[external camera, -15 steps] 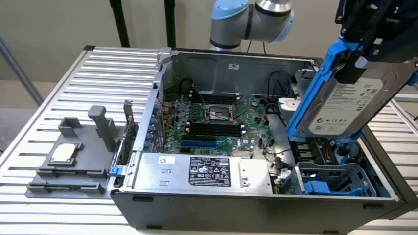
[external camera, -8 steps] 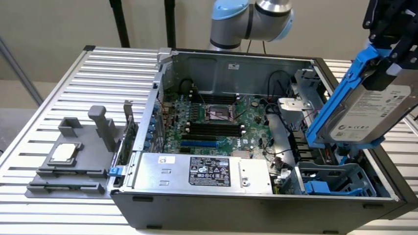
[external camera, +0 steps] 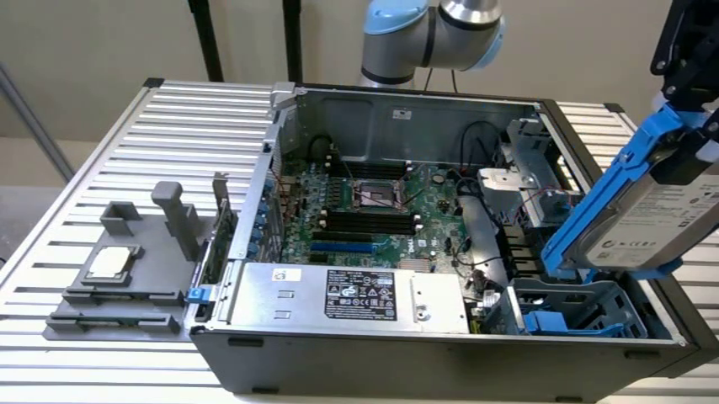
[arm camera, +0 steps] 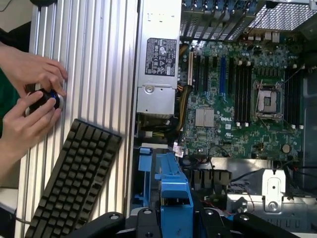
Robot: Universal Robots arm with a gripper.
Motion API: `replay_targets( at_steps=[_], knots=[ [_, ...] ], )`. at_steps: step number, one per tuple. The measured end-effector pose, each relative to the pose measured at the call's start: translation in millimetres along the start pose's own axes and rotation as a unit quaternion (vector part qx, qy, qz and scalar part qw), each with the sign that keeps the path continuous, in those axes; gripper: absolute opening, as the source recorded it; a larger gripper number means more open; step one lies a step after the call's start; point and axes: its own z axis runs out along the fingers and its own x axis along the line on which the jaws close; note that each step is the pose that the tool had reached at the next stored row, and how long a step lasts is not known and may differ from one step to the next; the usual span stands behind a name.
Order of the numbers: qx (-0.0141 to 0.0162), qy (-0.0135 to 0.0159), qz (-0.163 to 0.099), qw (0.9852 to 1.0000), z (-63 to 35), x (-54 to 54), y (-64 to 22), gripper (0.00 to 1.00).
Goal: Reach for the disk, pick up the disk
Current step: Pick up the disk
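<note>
The disk (external camera: 657,223) is a silver-grey drive with a white label in a blue carrier bracket (external camera: 607,194). It hangs tilted above the drive bay (external camera: 573,311) at the right end of the open computer case in the exterior view. My gripper (external camera: 695,143) comes down from the top right and is shut on the disk's upper end. In the wrist view the blue carrier (arm camera: 173,196) sits between my black fingers (arm camera: 143,218), with the case's motherboard (arm camera: 237,99) far below.
The silver power supply box (external camera: 359,295) with a black label lies at the case's front. A grey tray (external camera: 79,295) with a small square chip (external camera: 113,263) sits on the slatted table at the exterior view's left. A black keyboard (arm camera: 74,183) and a person's hands (arm camera: 34,94) are beside the case.
</note>
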Motion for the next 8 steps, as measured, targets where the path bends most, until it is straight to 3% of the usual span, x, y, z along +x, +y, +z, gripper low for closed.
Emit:
replay_targets(
  at_steps=[8],
  knots=[
    [0.0000, -0.0001, 0.000, 1.0000, 0.3, 1.1, -1.3, 0.33]
  ],
)
